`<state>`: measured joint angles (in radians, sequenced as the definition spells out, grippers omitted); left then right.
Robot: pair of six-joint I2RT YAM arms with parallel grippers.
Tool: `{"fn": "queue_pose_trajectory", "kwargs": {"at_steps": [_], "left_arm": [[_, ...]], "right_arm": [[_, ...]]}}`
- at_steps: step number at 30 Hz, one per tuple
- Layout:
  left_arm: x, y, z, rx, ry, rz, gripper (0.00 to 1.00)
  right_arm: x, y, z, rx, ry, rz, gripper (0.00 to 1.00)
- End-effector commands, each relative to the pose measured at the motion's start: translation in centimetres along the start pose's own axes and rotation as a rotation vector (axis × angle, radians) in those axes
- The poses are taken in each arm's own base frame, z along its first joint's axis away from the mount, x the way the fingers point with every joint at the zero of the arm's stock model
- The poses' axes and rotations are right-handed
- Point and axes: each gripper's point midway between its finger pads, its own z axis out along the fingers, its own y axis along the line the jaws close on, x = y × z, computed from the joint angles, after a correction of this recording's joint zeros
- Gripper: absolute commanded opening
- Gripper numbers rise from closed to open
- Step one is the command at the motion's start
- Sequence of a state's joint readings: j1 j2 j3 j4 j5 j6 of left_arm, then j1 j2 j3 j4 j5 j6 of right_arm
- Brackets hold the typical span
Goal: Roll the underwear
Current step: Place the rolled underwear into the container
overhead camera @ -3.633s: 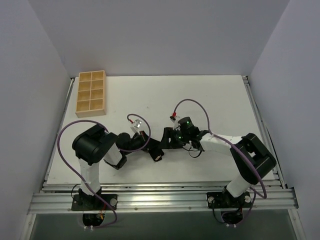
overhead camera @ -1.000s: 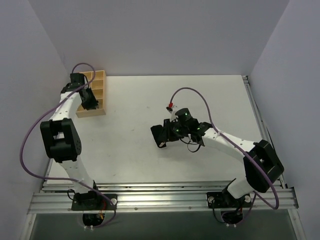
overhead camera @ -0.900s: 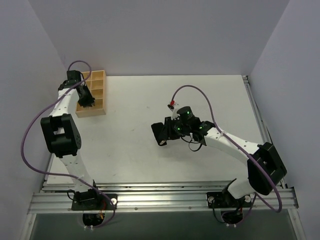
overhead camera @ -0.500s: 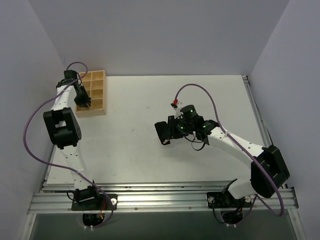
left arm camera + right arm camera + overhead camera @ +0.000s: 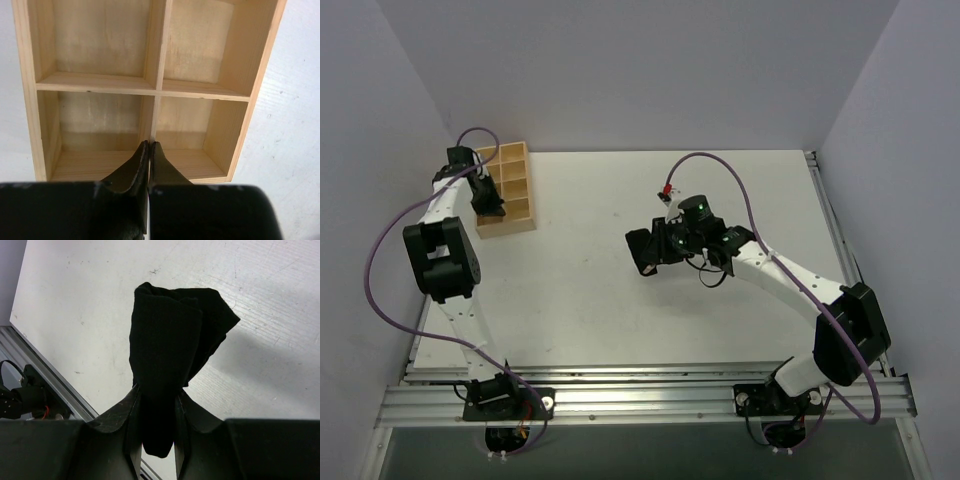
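The underwear (image 5: 167,355) is a black bundled roll of fabric, lifted above the white table. My right gripper (image 5: 156,396) is shut on it, a finger pressing each side of its lower part. From above, the roll (image 5: 642,248) hangs at mid-table off the right gripper (image 5: 658,247). My left gripper (image 5: 149,145) is shut on the centre divider of the wooden tray (image 5: 255,95). In the top view the left gripper (image 5: 488,205) sits at the tray's (image 5: 516,190) left side.
The tray's compartments show bare wood in the left wrist view. The table's metal front rail (image 5: 40,375) shows at the lower left of the right wrist view. White walls close in the table on three sides.
My left gripper has moved far across to the tray. My right arm has carried the rolled underwear slightly up and away from the front edge.
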<state>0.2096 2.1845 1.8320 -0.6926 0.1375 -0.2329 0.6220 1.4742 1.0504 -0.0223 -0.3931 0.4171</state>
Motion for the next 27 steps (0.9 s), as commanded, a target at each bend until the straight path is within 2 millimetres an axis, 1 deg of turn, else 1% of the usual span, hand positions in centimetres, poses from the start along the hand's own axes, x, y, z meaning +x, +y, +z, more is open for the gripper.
{"fn": "queue_pose_trajectory", "kwargs": {"at_steps": [1, 2, 3, 4, 5, 6, 7, 8, 9, 10, 11, 12, 13, 14, 15, 18, 19, 21, 22, 24, 25, 26, 27], "left_arm": [[4.9, -0.6, 0.5, 0.010, 0.124, -0.009, 0.02], [6.3, -0.8, 0.7, 0.014, 0.151, -0.006, 0.02], [6.8, -1.0, 0.6, 0.017, 0.158, -0.002, 0.02], [6.7, -1.3, 0.1, 0.022, 0.143, 0.005, 0.02], [8.2, -1.7, 0.2, 0.020, 0.168, 0.018, 0.02], [8.8, -1.9, 0.0, 0.017, 0.172, 0.025, 0.03], [8.6, -2.5, -0.6, 0.024, 0.152, 0.037, 0.02], [9.4, -2.9, -0.8, 0.024, 0.161, 0.049, 0.02], [10.8, -3.8, -0.9, 0.023, 0.184, 0.074, 0.02], [11.1, -4.6, -1.7, 0.032, 0.175, 0.092, 0.02], [11.7, -5.3, -2.1, 0.035, 0.178, 0.100, 0.02], [13.8, -6.8, -2.3, 0.045, 0.206, 0.140, 0.02], [14.0, -8.1, -3.2, 0.068, 0.182, 0.163, 0.02], [14.8, -8.8, -3.6, 0.070, 0.184, 0.164, 0.02], [16.7, -10.0, -4.3, 0.082, 0.198, 0.197, 0.02], [19.5, -12.2, -5.4, 0.131, 0.210, 0.210, 0.02], [21.5, -13.2, -6.1, 0.147, 0.224, 0.249, 0.02], [23.1, -14.2, -7.3, 0.171, 0.230, 0.249, 0.02], [24.9, -14.6, -7.7, 0.180, 0.251, 0.265, 0.02], [25.5, -15.2, -8.6, 0.206, 0.245, 0.234, 0.02], [25.2, -15.8, -9.6, 0.240, 0.216, 0.226, 0.02], [25.0, -15.8, -10.1, 0.243, 0.207, 0.215, 0.02], [24.7, -16.0, -10.7, 0.248, 0.192, 0.214, 0.02]], "right_arm": [[-2.1, 0.6, -0.7, -0.021, -0.031, -0.029, 0.00], [-2.1, 0.5, -0.7, -0.020, -0.031, -0.028, 0.00], [-2.2, 0.5, -0.7, -0.019, -0.033, -0.028, 0.00], [-2.3, 0.5, -0.8, -0.021, -0.036, -0.029, 0.00], [-2.5, 0.5, -0.8, -0.021, -0.040, -0.028, 0.00], [-2.5, 0.4, -0.8, -0.023, -0.042, -0.026, 0.00], [-2.6, 0.5, -0.9, -0.025, -0.047, -0.025, 0.00], [-2.6, 0.5, -0.8, -0.026, -0.053, -0.022, 0.00], [-2.6, 0.5, -0.8, -0.029, -0.054, -0.019, 0.00], [-2.5, 0.5, -0.8, -0.030, -0.056, -0.017, 0.00], [-2.5, 0.4, -0.8, -0.029, -0.057, -0.012, 0.00], [-2.4, 0.5, -0.8, -0.029, -0.055, -0.010, 0.00], [-2.3, 0.3, -0.8, -0.025, -0.054, -0.008, 0.00], [-2.4, 0.3, -0.7, -0.025, -0.060, -0.008, 0.00], [-2.8, 0.4, -0.7, -0.030, -0.078, -0.013, 0.00], [-3.4, 0.6, -0.7, -0.030, -0.096, -0.013, 0.00], [-3.6, 0.6, -0.6, -0.031, -0.104, -0.014, 0.00], [-4.1, 0.7, -0.3, -0.028, -0.110, -0.013, 0.00], [-4.4, 0.7, -0.2, -0.028, -0.120, -0.014, 0.00], [-4.5, 0.4, 0.6, -0.016, -0.122, -0.011, 0.00], [-4.6, 0.3, 0.9, -0.012, -0.125, -0.012, 0.00], [-4.6, -0.4, 1.8, 0.015, -0.130, -0.013, 0.00], [-4.2, -0.3, 2.5, 0.028, -0.120, -0.025, 0.00]]}}
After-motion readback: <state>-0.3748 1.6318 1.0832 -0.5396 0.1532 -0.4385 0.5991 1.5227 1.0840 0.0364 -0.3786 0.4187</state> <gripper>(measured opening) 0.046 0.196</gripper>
